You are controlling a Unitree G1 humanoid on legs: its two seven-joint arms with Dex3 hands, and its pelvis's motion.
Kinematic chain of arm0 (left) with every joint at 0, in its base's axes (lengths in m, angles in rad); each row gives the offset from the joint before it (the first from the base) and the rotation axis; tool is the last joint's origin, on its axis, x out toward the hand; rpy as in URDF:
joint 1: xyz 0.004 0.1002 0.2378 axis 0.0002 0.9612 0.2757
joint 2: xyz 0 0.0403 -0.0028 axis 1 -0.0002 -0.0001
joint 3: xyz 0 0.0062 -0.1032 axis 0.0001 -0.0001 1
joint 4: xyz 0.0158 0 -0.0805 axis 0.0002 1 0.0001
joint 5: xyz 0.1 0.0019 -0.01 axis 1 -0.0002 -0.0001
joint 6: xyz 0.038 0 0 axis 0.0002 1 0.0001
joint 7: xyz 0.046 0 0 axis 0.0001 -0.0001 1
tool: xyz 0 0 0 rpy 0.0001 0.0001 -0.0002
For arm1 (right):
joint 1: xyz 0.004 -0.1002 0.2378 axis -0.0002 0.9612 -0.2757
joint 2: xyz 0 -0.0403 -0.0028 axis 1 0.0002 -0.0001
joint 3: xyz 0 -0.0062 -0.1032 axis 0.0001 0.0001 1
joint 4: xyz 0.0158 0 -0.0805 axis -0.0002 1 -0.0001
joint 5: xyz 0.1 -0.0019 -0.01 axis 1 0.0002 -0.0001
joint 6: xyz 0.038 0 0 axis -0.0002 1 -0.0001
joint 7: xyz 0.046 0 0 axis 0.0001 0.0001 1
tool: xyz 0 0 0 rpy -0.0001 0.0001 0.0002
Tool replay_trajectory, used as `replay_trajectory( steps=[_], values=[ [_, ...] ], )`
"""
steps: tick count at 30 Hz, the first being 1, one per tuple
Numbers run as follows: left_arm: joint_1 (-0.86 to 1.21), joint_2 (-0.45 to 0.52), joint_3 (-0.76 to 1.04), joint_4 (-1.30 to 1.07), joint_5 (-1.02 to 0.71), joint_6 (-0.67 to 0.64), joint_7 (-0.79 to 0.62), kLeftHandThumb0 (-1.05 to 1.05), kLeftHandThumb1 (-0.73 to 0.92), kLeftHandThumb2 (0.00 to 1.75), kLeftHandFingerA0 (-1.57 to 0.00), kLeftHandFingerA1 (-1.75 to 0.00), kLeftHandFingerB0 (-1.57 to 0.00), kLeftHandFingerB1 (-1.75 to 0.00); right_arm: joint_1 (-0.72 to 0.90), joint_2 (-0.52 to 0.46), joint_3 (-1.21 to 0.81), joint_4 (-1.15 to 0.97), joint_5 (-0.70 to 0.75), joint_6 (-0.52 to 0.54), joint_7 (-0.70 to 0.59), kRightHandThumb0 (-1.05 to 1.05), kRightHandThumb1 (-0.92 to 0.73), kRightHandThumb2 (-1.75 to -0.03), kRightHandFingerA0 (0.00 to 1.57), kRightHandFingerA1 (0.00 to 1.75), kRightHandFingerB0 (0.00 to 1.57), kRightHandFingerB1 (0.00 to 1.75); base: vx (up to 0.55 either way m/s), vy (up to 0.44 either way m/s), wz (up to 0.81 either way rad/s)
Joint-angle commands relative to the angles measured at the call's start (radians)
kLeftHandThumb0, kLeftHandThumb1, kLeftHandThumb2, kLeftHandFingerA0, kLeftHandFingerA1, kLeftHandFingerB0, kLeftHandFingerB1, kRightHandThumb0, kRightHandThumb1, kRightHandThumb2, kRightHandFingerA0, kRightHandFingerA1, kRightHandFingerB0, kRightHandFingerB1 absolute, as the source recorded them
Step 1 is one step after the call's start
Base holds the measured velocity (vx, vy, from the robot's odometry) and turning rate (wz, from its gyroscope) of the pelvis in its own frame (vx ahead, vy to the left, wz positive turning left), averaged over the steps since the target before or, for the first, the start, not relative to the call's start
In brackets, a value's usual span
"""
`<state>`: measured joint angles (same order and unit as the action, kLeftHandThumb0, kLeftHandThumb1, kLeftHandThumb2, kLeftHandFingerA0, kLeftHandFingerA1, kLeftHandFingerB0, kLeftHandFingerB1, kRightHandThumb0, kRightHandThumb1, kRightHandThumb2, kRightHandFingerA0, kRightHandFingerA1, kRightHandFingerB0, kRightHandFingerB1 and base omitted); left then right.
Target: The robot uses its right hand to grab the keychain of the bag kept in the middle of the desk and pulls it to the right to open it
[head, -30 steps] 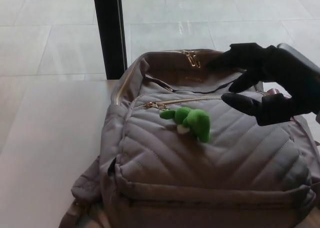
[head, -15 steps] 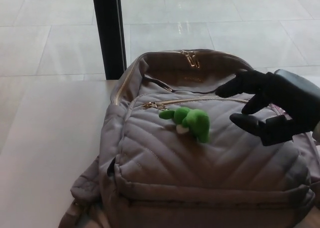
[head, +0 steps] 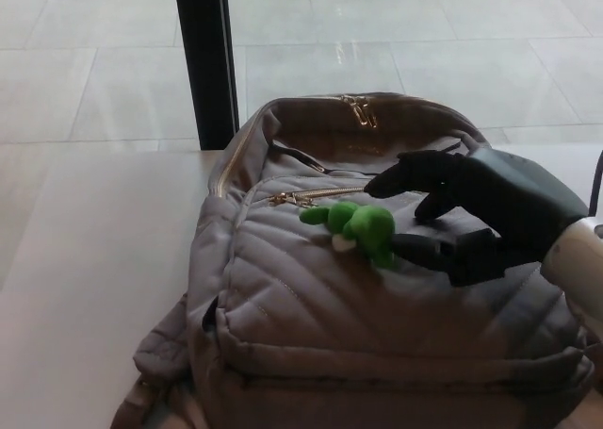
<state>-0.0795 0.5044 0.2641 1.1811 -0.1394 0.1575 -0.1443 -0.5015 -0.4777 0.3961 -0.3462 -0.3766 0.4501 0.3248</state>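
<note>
**Right hand at the green keychain, fingers spread around it**

A grey quilted backpack (head: 377,297) lies flat on a pale desk (head: 85,288), its front panel facing up and its top edge pointing away toward the tiled floor (head: 396,33). A black post (head: 203,57) stands just behind the desk's far edge, to the left of the bag's top.

On the front pocket a gold zipper (head: 316,195) runs across the upper part of the panel, and its pull sits near the left end of the track. A small green plush keychain (head: 358,227) hangs from that pull and rests on the quilted fabric, stretched a little down and to the right. A second gold pull (head: 360,110) sits at the very top of the bag.

The robot's right hand (head: 462,212) comes in from the right and hovers low over the pocket. Its fingers are apart and not clamped: the upper finger (head: 400,177) reaches out over the zipper line just above the plush, while the thumb (head: 424,250) lies below, its tip right beside the keychain's lower right end. The green toy sits at the mouth of this open pinch. I cannot tell whether the thumb tip touches it. A white forearm section (head: 579,259) shows at the right edge.
</note>
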Motion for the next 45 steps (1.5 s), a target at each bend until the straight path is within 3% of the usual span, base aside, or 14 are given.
replay_trajectory(
  steps=[1,3,7,8,9,10,16,19,20,23,24,27,28,45],
  values=[
    [0.016,0.014,-0.001,0.013,0.019,-0.036,0.015,-0.81,0.21,1.39,-0.92,-1.22,-0.74,-1.07,-0.026,0.003,-0.008,-0.027,-0.038,0.015,0.044,-0.84,-0.83,-0.66,0.57,0.62,0.52,0.42,0.00,0.000,0.00],
    [0.012,0.016,0.002,0.020,0.017,-0.032,0.018,-0.44,0.34,1.24,-1.10,-1.21,-0.78,-1.00,-0.029,0.007,-0.014,-0.038,-0.040,0.021,0.053,-0.83,-0.83,-0.65,0.59,0.62,0.51,0.41,0.00,0.000,0.00],
    [0.017,0.012,0.005,0.008,0.012,-0.032,0.010,-0.87,0.28,1.42,-0.94,-1.24,-0.79,-1.09,-0.019,0.013,-0.017,-0.067,-0.042,0.027,0.067,-0.83,-0.82,-0.65,0.58,0.64,0.51,0.42,0.00,0.000,0.00],
    [0.018,0.011,0.004,0.008,0.013,-0.032,0.010,-0.49,0.39,1.28,-1.14,-1.25,-0.82,-1.03,-0.017,0.015,-0.015,-0.069,-0.044,0.028,0.069,-0.82,-0.81,-0.64,0.60,0.66,0.51,0.44,0.00,0.000,0.00],
    [0.021,0.011,-0.001,0.004,0.016,-0.034,0.002,-0.72,0.15,1.55,-0.78,-1.28,-0.68,-1.11,-0.015,0.017,-0.014,-0.075,-0.042,0.033,0.077,-0.81,-0.81,-0.64,0.61,0.69,0.51,0.43,0.00,0.000,0.00],
    [0.021,0.009,0.000,0.004,0.015,-0.035,0.003,-0.53,0.42,1.32,-1.14,-1.26,-0.75,-1.00,-0.016,0.020,-0.009,-0.081,-0.046,0.039,0.083,-0.81,-0.80,-0.65,0.61,0.70,0.50,0.44,0.00,0.000,0.00],
    [0.004,0.007,0.001,0.015,0.017,-0.027,0.018,-0.48,0.44,1.30,-1.14,-1.24,-0.82,-1.03,-0.036,0.040,0.039,-0.113,-0.101,0.081,0.114,-0.81,-0.76,-0.63,0.63,0.67,0.47,0.40,0.00,0.000,0.00],
    [0.012,0.009,-0.004,0.008,0.020,-0.035,0.009,-0.87,0.27,1.39,-0.86,-1.19,-0.76,-1.06,-0.036,0.042,0.057,-0.111,-0.119,0.095,0.130,-0.77,-0.57,-0.99,0.61,0.72,0.39,0.51,0.00,0.000,0.00],
    [0.011,0.008,-0.004,0.006,0.020,-0.031,0.012,-0.49,0.41,1.29,-1.16,-1.25,-0.83,-1.03,-0.031,0.043,0.060,-0.102,-0.125,0.089,0.127,-0.79,-0.72,-0.62,0.65,0.67,0.46,0.37,0.00,0.000,0.00],
    [0.010,0.006,0.005,0.013,0.012,-0.035,0.012,-0.67,0.17,1.56,-0.76,-1.26,-0.65,-1.10,-0.030,0.034,0.075,-0.068,-0.154,0.083,0.128,-0.76,-0.55,-0.97,0.60,0.73,0.38,0.51,0.00,0.000,0.00],
    [0.010,0.007,0.002,0.016,0.015,-0.034,0.012,-0.67,0.18,1.57,-0.76,-1.26,-0.64,-1.09,-0.035,0.029,0.086,-0.053,-0.177,0.105,0.136,-0.75,-0.70,-0.61,0.62,0.67,0.44,0.37,0.00,0.000,0.00],
    [0.014,0.007,0.005,0.011,0.012,-0.034,0.009,-0.63,0.19,1.59,-0.74,-1.32,-0.61,-1.14,-0.030,0.028,0.079,-0.015,-0.198,0.118,0.126,-0.71,-0.55,-0.96,0.59,0.72,0.39,0.54,0.00,0.000,0.00],
    [0.014,0.007,0.007,0.012,0.010,-0.035,0.007,-0.62,0.19,1.59,-0.72,-1.32,-0.59,-1.14,-0.028,0.030,0.075,-0.008,-0.202,0.113,0.122,-0.70,-0.70,-0.61,0.63,0.71,0.47,0.42,0.00,0.000,0.00],
    [0.010,-0.011,0.036,0.033,0.005,-0.052,-0.002,-0.65,0.27,1.60,-0.72,-1.34,-0.58,-1.14,0.039,0.141,0.029,0.069,-0.226,-0.003,-0.027,-0.40,-0.77,-0.63,1.11,1.03,0.68,0.47,0.00,0.000,0.00]
  ],
)
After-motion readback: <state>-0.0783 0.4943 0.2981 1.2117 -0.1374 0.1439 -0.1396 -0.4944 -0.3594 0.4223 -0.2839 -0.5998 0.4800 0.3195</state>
